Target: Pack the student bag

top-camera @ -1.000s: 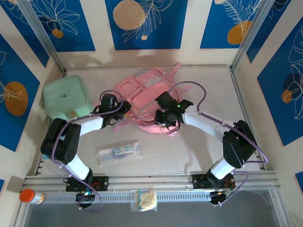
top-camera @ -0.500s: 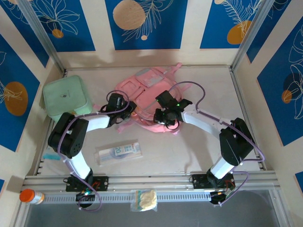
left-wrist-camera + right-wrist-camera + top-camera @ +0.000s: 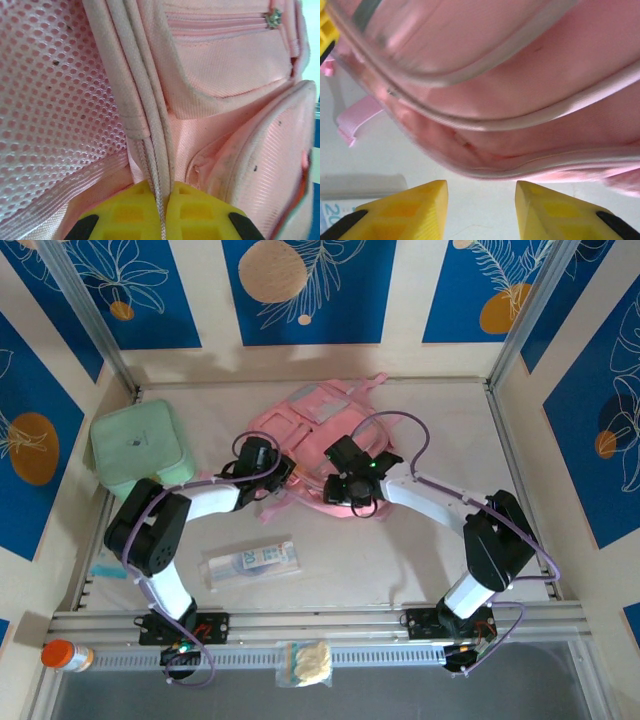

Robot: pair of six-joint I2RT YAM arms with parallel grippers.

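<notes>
The pink student bag (image 3: 312, 420) lies flat at the back middle of the table, loose straps trailing at its near edge. My left gripper (image 3: 282, 472) is at the bag's near-left edge. In the left wrist view it (image 3: 165, 194) is shut on the bag's corded piping seam, with pink mesh (image 3: 55, 100) to the left and a zipped pocket panel (image 3: 230, 70) to the right. My right gripper (image 3: 338, 492) sits at the bag's near edge. In the right wrist view it (image 3: 481, 194) is open over bare table, with the bag's rim (image 3: 520, 115) just beyond its fingertips.
A mint-green lidded case (image 3: 140, 448) stands at the back left. A clear packet (image 3: 250, 562) lies in front of the left arm. An orange-capped bottle (image 3: 65, 655) and a snack bag (image 3: 305, 662) rest on the near rail. A loose pink strap (image 3: 357, 120) lies left of the right gripper.
My left gripper has moved right, further against the bag's near-left edge. The right gripper has opened slightly wider at the near edge.
</notes>
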